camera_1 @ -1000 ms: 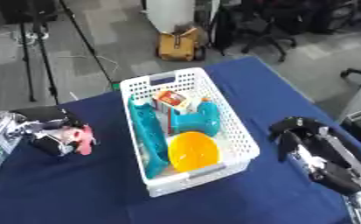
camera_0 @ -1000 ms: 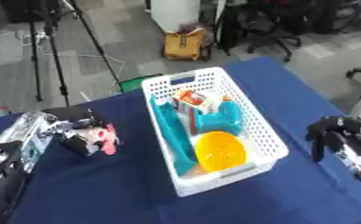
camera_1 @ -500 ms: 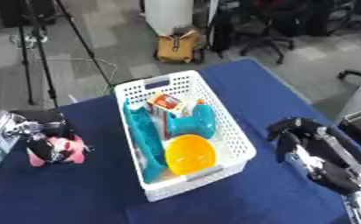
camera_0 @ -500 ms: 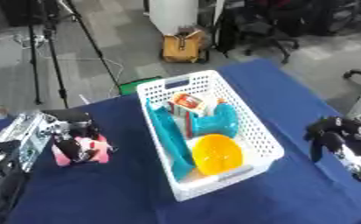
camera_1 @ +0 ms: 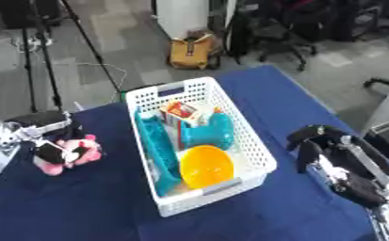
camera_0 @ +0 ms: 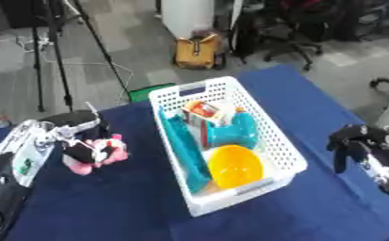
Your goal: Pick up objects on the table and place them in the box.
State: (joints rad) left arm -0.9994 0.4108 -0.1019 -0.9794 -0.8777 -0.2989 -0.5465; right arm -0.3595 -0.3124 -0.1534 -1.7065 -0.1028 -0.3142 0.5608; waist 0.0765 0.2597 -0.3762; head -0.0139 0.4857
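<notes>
Pink and soft-looking, the plush toy [camera_0: 98, 155] sits at the left of the blue table [camera_0: 131, 207], with the left hand [camera_0: 80, 139] on it, fingers curled round its top (the toy seems to rest on the cloth, though contact underneath is hard to judge). Right of it, well apart, stands the white perforated basket [camera_0: 276, 141], holding a teal piece [camera_0: 230, 134], a small printed carton [camera_0: 204, 111] and a yellow bowl [camera_0: 234, 165]. At the far right the right hand [camera_1: 325, 150] hangs over the table beside the basket, fingers curled downward around nothing.
</notes>
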